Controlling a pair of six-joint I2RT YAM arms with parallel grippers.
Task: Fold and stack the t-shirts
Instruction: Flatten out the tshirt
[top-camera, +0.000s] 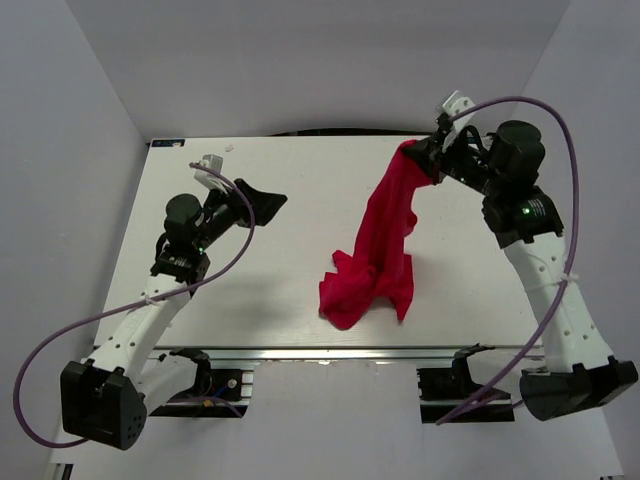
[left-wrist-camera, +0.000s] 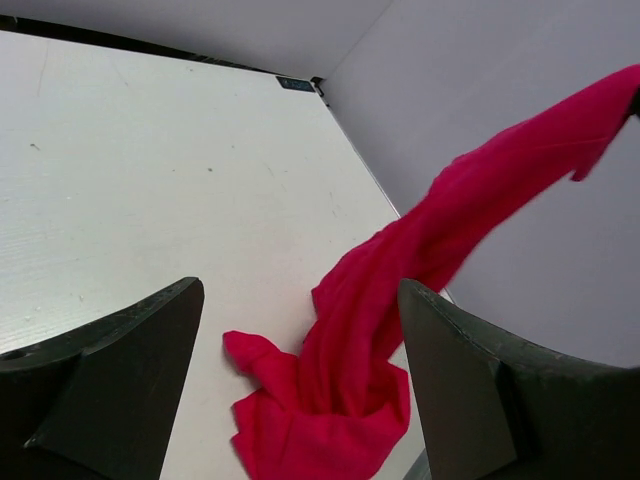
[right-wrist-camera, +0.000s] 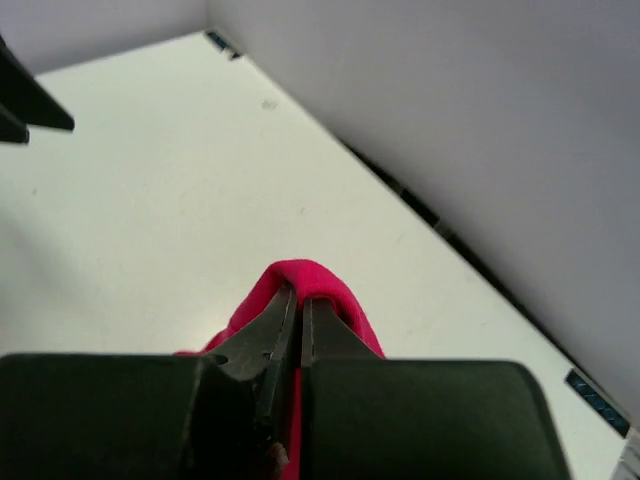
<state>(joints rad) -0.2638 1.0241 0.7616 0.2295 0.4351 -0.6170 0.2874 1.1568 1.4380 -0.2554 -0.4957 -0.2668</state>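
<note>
Left of the overhead frame: my left hand (top-camera: 270, 199) hangs over the white desk (top-camera: 300, 250), released, its two dark fingers spread wide with nothing between them and pointing toward the right of the picture. A purple cable (top-camera: 249, 222) loops off that arm and runs down to the lower left corner. On the left wrist camera the fingers (left-wrist-camera: 120, 370) fill the two lower corners. Bare desk lies at upper left of that picture, and the red cloth lies beyond at lower centre, apart from both fingers.

Centre right: the red t-shirt (top-camera: 385, 235) is strung up as one long twisted rope, not folded. Its lower end lies bunched on the desk near the front edge, just right of the middle of the overhead frame. From there the cloth rises slantwise toward the upper right.

Upper right: my right hand (top-camera: 428, 160) is clenched on the top end of the t-shirt, holding that end off the desk near the far right corner. The right wrist camera shows the fingers (right-wrist-camera: 268, 335) pressed together at lower centre, a fold of red cloth pinched over their tips. A grey wall (right-wrist-camera: 450, 120) fills the upper right of that picture.
</note>
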